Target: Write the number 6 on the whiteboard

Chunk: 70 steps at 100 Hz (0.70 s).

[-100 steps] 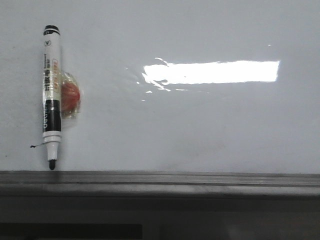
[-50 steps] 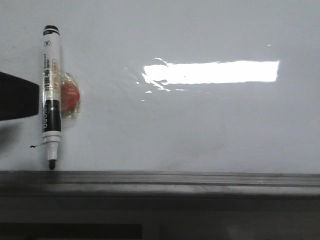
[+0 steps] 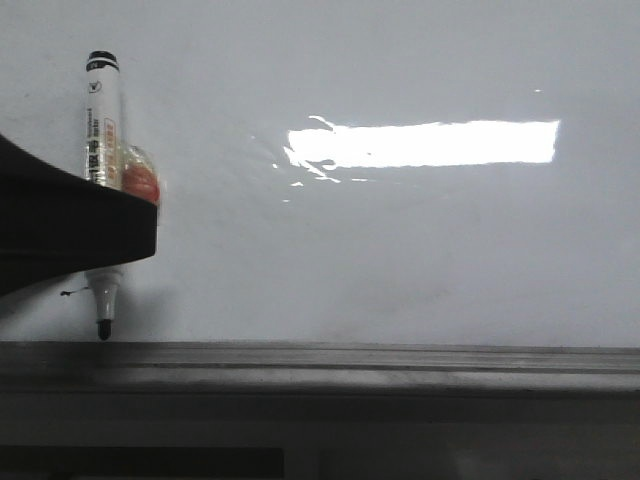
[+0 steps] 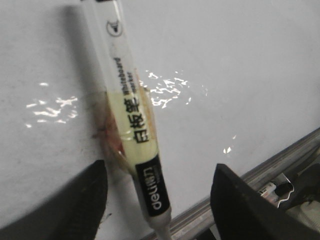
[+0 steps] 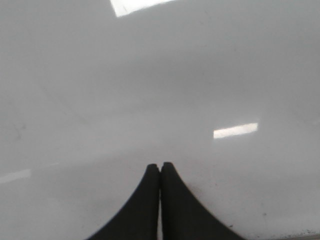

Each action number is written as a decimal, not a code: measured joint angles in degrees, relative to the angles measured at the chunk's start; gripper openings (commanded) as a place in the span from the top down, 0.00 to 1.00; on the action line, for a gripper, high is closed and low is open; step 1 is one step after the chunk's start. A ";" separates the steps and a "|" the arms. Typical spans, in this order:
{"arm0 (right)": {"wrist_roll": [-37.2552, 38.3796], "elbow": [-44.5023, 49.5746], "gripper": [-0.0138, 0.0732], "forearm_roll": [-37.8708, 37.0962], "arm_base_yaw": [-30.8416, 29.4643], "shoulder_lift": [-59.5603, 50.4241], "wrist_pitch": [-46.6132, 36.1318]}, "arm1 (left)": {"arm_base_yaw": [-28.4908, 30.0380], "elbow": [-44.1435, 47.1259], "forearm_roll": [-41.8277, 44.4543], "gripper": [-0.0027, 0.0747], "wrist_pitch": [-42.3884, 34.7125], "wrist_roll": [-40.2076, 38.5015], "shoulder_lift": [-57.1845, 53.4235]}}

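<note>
The whiteboard [image 3: 400, 250] is glossy white-grey with a bright rectangular reflection and a grey metal ledge [image 3: 350, 360]. No number 6 shows on it. A white and black marker [image 3: 103, 120] lies on the board at the left, tip toward the ledge, taped to a red ball [image 3: 142, 180]. My left gripper [image 4: 157, 200] is open, its jaws either side of the marker's [image 4: 135, 135] lower barrel, not touching it. In the front view its dark body [image 3: 70, 225] covers the marker's middle. My right gripper [image 5: 160, 167] is shut and empty over bare board [image 5: 150, 75].
A tiny black squiggle mark [image 3: 68, 292] sits on the board beside the marker's tip. Past the ledge [image 4: 260, 175], the left wrist view shows some dark clutter [image 4: 292, 192].
My left gripper has come in from the left edge of the front view and now covers the marker's middle. The marker and the right gripper have not moved.
</note>
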 measured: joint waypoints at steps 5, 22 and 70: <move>0.00 0.00 0.90 0.00 0.00 0.00 0.00 | -0.14 -0.12 0.23 0.42 -1.51 0.00 1.06; 0.00 0.00 0.90 0.00 0.00 0.00 0.00 | -0.35 -0.35 1.07 0.58 -5.01 0.00 3.84; 0.00 -1.11 0.90 2.54 2.19 0.09 0.82 | -0.47 -0.51 -1.95 0.99 -6.21 0.00 5.17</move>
